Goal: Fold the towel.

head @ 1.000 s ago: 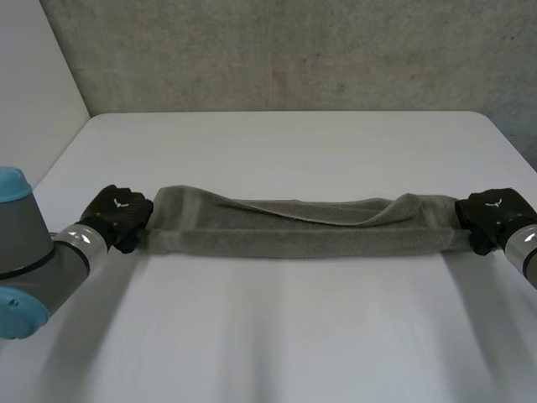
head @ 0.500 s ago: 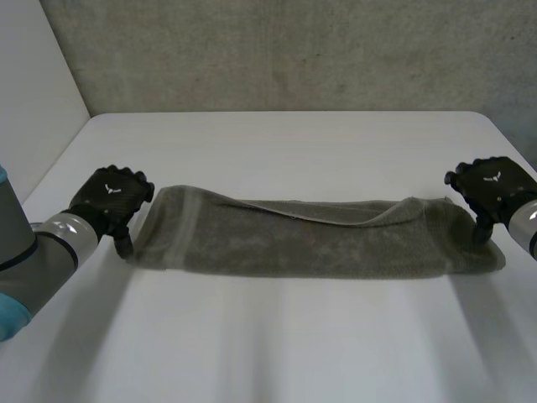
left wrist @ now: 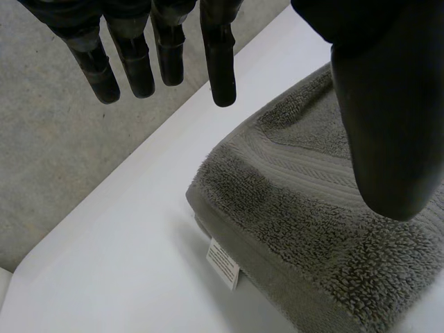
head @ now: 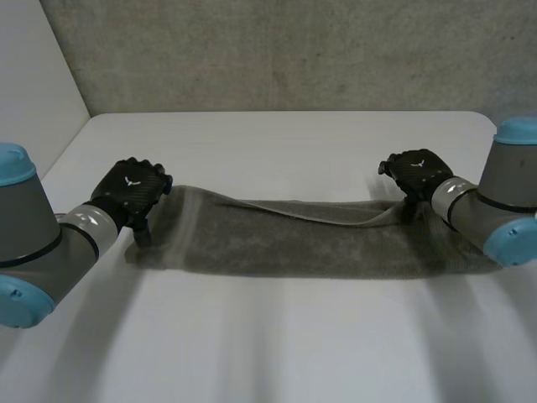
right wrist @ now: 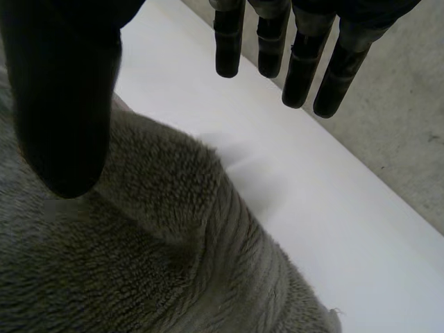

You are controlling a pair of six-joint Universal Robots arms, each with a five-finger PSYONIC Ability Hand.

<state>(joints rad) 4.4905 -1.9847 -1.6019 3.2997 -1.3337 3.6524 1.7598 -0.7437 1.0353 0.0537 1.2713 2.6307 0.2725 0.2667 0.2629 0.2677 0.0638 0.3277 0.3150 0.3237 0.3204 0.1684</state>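
Your towel (head: pixel 302 248) lies doubled lengthwise on the worktop (head: pixel 277 336); left robot hand (head: pixel 130 191) and right robot hand (head: pixel 415 172) hover spread, empty; crosswise folds remain.

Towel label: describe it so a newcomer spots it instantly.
On the white table lies a long grey terry towel. At its corner beside the left hand, a small white rectangular label pokes from the hem. It alone is white, flat and printed amid grey pile.

Rough grey terry towel (head: pixel 310 243), smooth matt table (head: pixel 277 336)
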